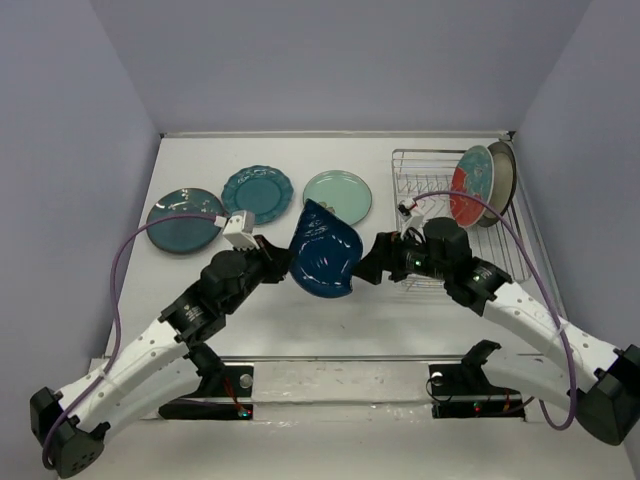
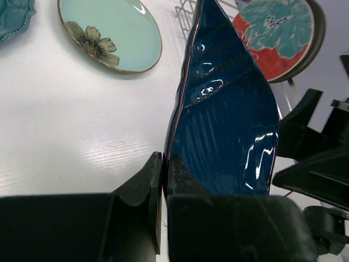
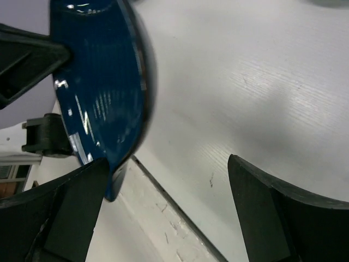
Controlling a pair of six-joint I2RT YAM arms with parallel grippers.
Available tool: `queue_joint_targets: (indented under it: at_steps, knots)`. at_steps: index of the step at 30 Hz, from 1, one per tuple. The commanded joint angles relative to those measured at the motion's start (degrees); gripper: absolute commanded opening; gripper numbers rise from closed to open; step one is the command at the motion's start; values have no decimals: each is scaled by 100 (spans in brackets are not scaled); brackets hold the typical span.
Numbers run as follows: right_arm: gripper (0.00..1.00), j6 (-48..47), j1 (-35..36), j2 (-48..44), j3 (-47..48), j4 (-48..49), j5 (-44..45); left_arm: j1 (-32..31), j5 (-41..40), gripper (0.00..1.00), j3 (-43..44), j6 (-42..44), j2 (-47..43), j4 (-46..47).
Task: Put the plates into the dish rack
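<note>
Dark blue plate (image 1: 325,262): held on edge above the table (image 1: 300,325), between the two arms, left of the dish rack (image 1: 420,165).
Left end effector (image 2: 163,180): pinching the plate's rim.
Right end effector (image 3: 166,191): spread wide, one finger beside the plate's edge; contact unclear.
In rack, upright at right end: red floral plate (image 1: 468,185), grey plate (image 1: 503,175).
Flat on table: dark teal plate (image 1: 185,222), scalloped teal plate (image 1: 257,190), mint plate (image 1: 337,195).

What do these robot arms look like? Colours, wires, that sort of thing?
Two matching arms: the left arm and right arm have white segments linked by chunky black joints. A purple cable loops along each one. The left gripper and right gripper are black, each with two flat, angular fingers. A small white box sits by the left wrist.
</note>
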Motion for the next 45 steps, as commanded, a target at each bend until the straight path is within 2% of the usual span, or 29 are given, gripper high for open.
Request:
queue_joint_targets:
  at_steps: [1,6,9,11,13,14,15,16,17,18,19,21,22,25,26,29,32,36,38,45]
  knots:
    - [95,196,204,263,192,819,462,32,-44,6,139,-304,-568,592]
    - [93,214,547,774,333,1432,93,41,325,6,112,-260,-604,724]
    - [81,354,548,1038,272,1916,-118,41,544,6,33,-243,-630,987]
    - [65,477,548,1161,236,2285,-171,41,571,6,7,-234,-639,1067]
    - [43,548,548,1205,210,2462,-110,41,580,7,42,-155,-622,1067]
    - [19,583,548,1214,218,2515,-6,41,623,10,59,-111,-569,1032]
    - [8,592,548,1214,236,2542,74,41,633,15,94,-50,-543,980]
    - [7,592,548,1197,262,2542,179,41,641,21,216,38,-516,901]
    - [7,488,548,1162,341,2507,485,41,633,40,322,317,-455,622]
    - [7,391,548,1083,429,2168,757,41,581,51,454,468,-428,384]
    - [7,251,548,1039,543,1929,1047,41,528,68,751,608,-411,129]
    - [7,-233,435,951,990,1211,1993,41,309,83,1034,1039,-454,-635]
    - [7,-399,355,907,1149,1015,2295,41,221,99,1218,1153,-507,-995]
    - [7,-1154,-49,941,1746,215,3499,41,-17,99,1273,1400,-805,-1331]
    - [7,-1322,-137,968,2044,65,4216,41,-105,99,1246,1427,-954,-1350]
    - [7,-1806,-541,1187,2572,-488,5371,41,-97,99,1036,1488,-1157,-1280]
    - [7,-2122,-1112,1240,2810,-560,5549,41,-1,99,1097,1559,-1140,-1297]
    - [7,-2931,-1376,1749,3373,-736,6839,41,289,99,1062,1603,-1166,-1200]
    - [7,-3378,-1438,2327,3679,-745,7209,41,395,99,1061,1620,-1175,-1192]
    - [7,-4074,-1886,3129,4243,-745,7335,58,492,99,1009,1621,-1395,-1209]
